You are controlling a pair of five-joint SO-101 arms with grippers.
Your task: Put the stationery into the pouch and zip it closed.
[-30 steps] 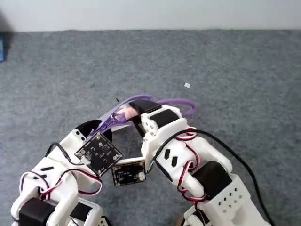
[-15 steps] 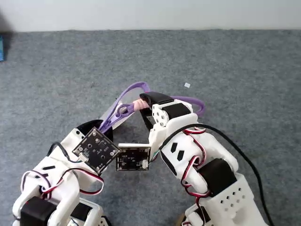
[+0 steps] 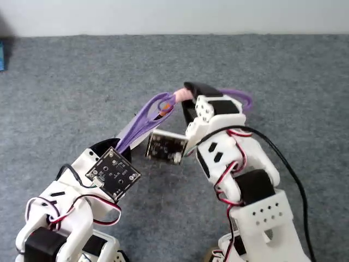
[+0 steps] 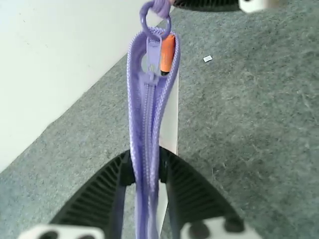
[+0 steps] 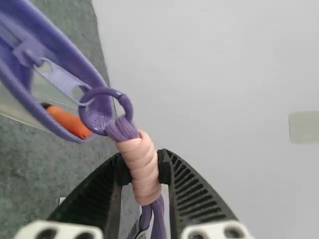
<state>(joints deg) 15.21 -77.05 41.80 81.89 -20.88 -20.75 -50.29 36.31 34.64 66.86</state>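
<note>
here, stretched the purple pouch (image 3: 143, 121) edge-up between two grippers above the grey table (image 3: 283, 82). clamped its near end in the left gripper (image 4: 145, 157), with fingers pressed shut on the fabric. pinched the pink-wrapped pull cord (image 5: 142, 169) in the right gripper (image 5: 141, 162), with fingers closed tight on it, just behind the ring (image 5: 104, 112) of the zip slider (image 4: 152, 55). showed an orange item (image 4: 168, 50) inside, beside the slider at the pouch's far end. noted a small white scrap (image 3: 217, 99) lying on the table, well apart.
</note>
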